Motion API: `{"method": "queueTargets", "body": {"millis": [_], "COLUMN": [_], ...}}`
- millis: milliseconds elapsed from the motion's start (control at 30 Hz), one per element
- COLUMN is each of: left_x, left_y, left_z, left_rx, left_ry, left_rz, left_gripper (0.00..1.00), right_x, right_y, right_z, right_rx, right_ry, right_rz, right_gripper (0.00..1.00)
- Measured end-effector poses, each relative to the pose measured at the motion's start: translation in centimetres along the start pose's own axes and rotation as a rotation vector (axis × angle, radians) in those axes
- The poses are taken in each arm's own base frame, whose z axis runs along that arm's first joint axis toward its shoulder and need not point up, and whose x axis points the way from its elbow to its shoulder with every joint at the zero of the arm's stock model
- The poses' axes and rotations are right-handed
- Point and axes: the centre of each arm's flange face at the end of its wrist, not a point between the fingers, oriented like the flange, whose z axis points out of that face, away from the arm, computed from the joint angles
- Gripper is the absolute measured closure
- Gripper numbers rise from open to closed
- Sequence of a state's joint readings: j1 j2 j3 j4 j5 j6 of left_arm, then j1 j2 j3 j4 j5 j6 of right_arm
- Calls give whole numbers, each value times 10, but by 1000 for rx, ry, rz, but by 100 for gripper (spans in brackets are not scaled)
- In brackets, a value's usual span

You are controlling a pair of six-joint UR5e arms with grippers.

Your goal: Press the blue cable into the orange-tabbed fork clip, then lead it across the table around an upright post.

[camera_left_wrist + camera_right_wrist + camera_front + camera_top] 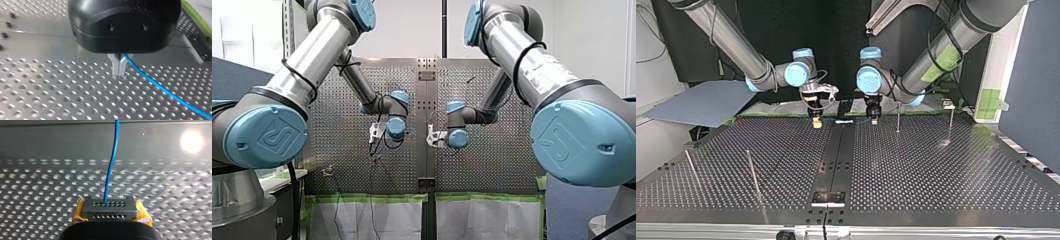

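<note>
The blue cable runs from between the metal fingers of my left gripper, which is shut on it just above the perforated table. In the right wrist view the blue cable leaves the dark ends of the fingers of my right gripper, which has yellow pads and is shut on it. In the top view both grippers hang close together near the table's far edge: my right gripper left of the centre strip, my left gripper right of it. A small clip with an orange tab sits at the front view's lower left.
Thin upright posts stand right of my left gripper in the top view. Two more posts lean at that view's near left. A dark centre strip splits the perforated table.
</note>
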State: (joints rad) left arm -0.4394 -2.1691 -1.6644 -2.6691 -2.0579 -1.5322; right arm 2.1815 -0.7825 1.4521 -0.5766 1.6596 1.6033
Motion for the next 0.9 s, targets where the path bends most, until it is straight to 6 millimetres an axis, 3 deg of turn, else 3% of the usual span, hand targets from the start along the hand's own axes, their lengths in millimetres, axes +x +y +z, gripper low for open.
{"method": "queueTargets", "body": {"millis": [633,900], "left_x": [-100,-154], "left_y": [9,17], "left_z": [-33,-43], "left_rx": [18,16], "left_ry": [-138,-222], "left_rz": [-89,-147], "left_gripper": [100,100], "right_x": [129,192], "right_y": [-1,-4], "right_z": [-16,-30], "right_rx": [2,5], "right_ry": [160,228], "right_rz": [9,2], "right_gripper": [100,100]}}
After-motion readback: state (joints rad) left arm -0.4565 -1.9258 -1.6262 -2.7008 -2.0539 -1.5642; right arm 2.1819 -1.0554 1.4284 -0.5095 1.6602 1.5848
